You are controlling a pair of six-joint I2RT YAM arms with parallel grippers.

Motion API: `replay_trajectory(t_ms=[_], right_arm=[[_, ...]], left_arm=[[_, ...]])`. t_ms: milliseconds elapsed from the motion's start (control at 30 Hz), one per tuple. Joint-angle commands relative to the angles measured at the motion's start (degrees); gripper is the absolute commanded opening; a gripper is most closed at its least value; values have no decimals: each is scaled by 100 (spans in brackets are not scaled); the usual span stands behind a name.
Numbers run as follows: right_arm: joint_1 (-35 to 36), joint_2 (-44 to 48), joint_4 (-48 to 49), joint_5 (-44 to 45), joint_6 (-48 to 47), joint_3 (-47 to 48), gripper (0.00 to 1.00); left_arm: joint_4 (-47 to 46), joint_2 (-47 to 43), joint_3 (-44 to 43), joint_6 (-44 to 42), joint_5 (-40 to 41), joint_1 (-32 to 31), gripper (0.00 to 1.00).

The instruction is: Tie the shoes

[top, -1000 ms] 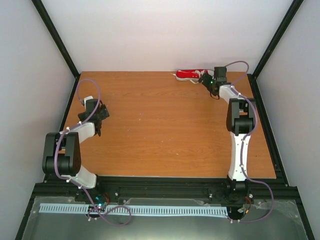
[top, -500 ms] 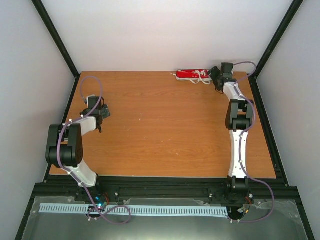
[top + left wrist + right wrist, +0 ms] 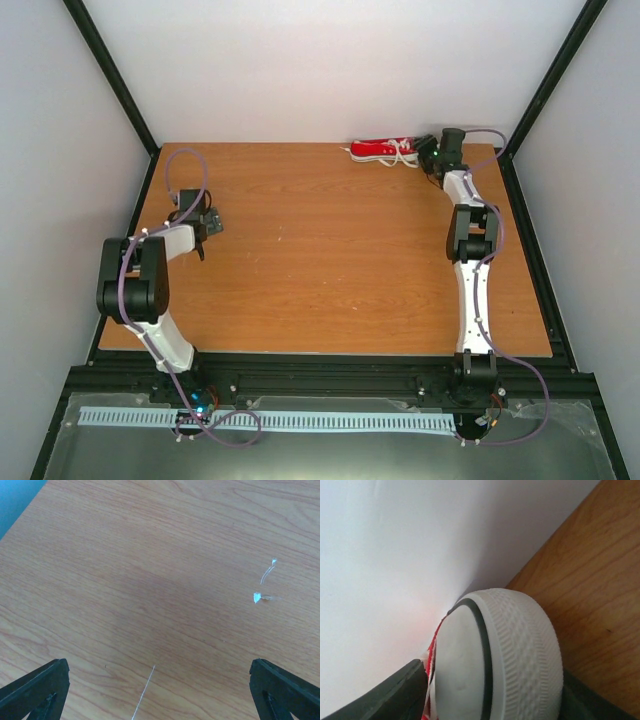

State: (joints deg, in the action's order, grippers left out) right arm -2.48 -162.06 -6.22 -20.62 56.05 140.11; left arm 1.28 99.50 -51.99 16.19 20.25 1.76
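Right now, a shoe point(image 3: 378, 151) at the far edge of the table point(image 3: 320, 260), right of the table's middle and short of its far right corner. Lies lengthwise along that edge: red canvas, white sole, white laces point(image 3: 402, 150) bunched over the half nearer the table's right side. Points its toe cap point(image 3: 510, 645) toward that same right side. Backs onto the white wall point(image 3: 395, 540) that rises from the table's far edge, with no gap to be seen there from the right wrist.

Right gripper point(image 3: 428, 155) out at the same far edge, its arm stretched almost straight up along the table's right part. Straddles the toe cap: one dark finger point(image 3: 390, 692) on the side toward the table's far edge, the other on the side toward the table's middle. Shows no clear gap between either finger and the rubber. Cannot tell whether truly clamped on the toe or only set close around it.

Left gripper point(image 3: 157, 680) well away, over the table's left part, close to its left edge and about halfway up it. Jaws spread wide, holding nothing, tips in the two bottom corners of the left wrist view. Bare wood between them, marked only by a thin pale scratch point(image 3: 145, 692) and, farther on, small white chips point(image 3: 257, 598).
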Motion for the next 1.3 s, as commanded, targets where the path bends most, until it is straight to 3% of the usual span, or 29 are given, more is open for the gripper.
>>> replay_trajectory(t_ms=[0, 100, 267, 467, 567, 733, 867, 1000, 1133, 1267], right_arm=[[72, -453, -221, -487, 134, -37, 58], [76, -518, -205, -569, 90, -52, 44], [86, -501, 7, -793, 91, -98, 4], [140, 146, 8, -859, -357, -251, 3], [205, 831, 106, -765, -655, -779, 3], [273, 3002, 1538, -545, -879, -3517, 3], [270, 4509, 1859, -382, -1398, -5012, 3], [254, 5908, 1656, -356, -2198, -6193, 3], [162, 7447, 1254, -98, -2945, -7425, 3], [116, 8984, 111, 137, -3885, -7914, 3]], left_arm=[[312, 212, -395, -72, 20, 20, 100], [503, 372, -575, -39, 63, 23, 100], [528, 402, -599, -28, 69, 18, 100], [712, 572, -787, -37, 40, 22, 100], [773, 620, -843, -47, 16, 22, 100], [745, 587, -810, -54, -7, 17, 100], [756, 541, -755, -1, 43, 22, 100], [823, 422, -699, 121, 65, 18, 100], [607, -242, -275, 212, 62, -20, 100], [303, -1201, 194, 266, -296, -19, 100]])
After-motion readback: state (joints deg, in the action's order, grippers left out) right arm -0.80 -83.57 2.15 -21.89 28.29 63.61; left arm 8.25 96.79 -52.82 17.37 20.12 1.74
